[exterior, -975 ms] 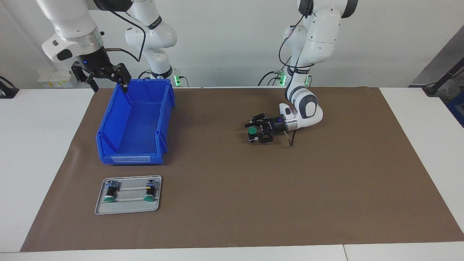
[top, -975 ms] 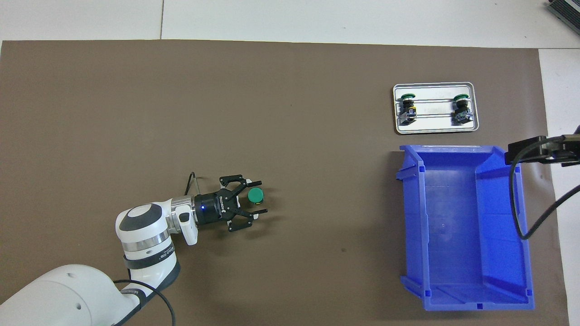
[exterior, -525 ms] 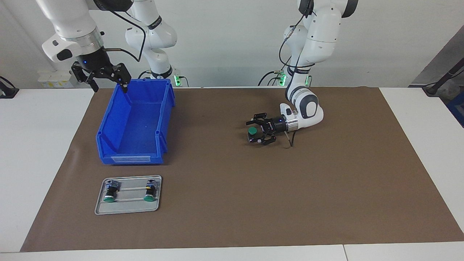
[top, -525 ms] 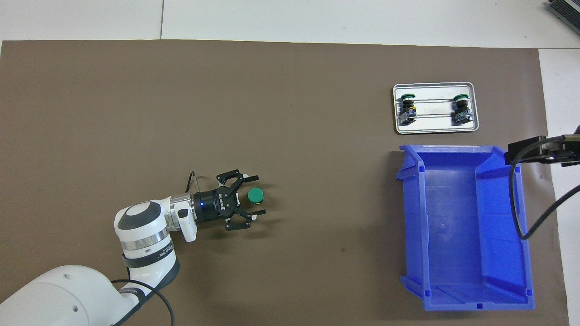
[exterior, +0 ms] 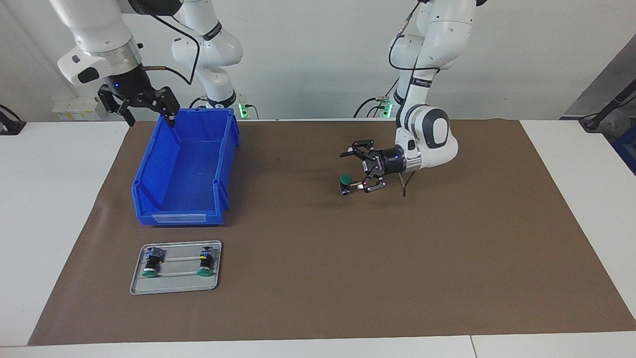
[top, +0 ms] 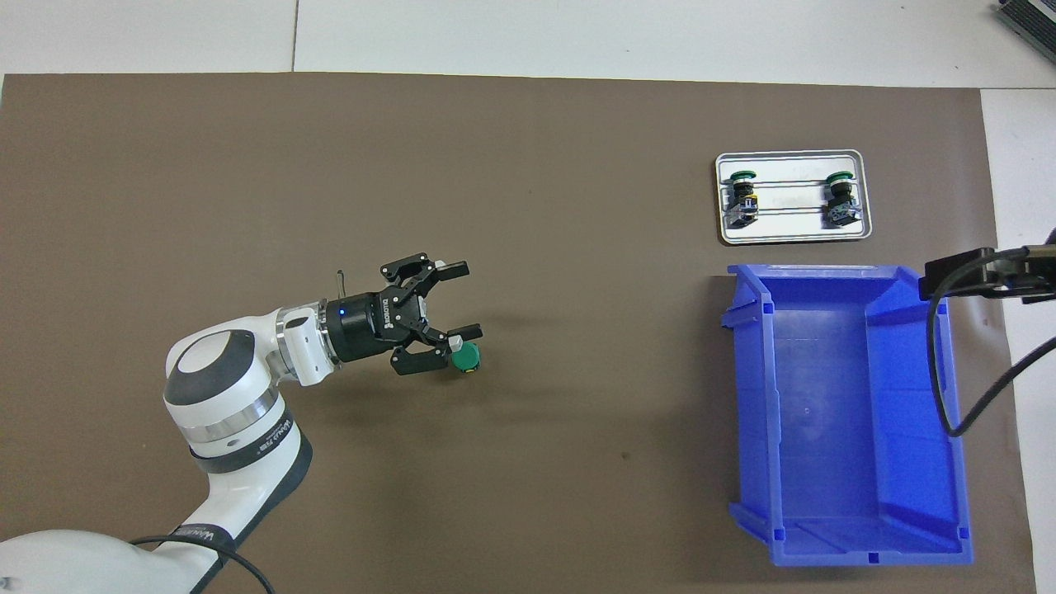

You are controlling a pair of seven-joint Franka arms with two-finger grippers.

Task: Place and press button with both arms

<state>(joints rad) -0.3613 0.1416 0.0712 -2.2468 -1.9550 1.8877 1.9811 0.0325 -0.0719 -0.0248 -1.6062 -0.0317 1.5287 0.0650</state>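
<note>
One button (exterior: 346,182) stands placed upright on your mat (exterior: 447,258), the wide-open left gripper (exterior: 351,168) above it; pressing remains, right gripper (exterior: 145,112) open, waiting.

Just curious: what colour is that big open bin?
Bright blue bin; the overhead view shows it best.

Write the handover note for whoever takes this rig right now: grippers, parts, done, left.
Left gripper: open, raised over the mat, holding nothing.
Right gripper: open, waiting over the blue plastic bin's rim.
Green-capped push-button: upright on the brown mat, cap up, placed.
Two spare green-capped buttons: lying in the grey metal tray.
Left: press the placed button.
</note>
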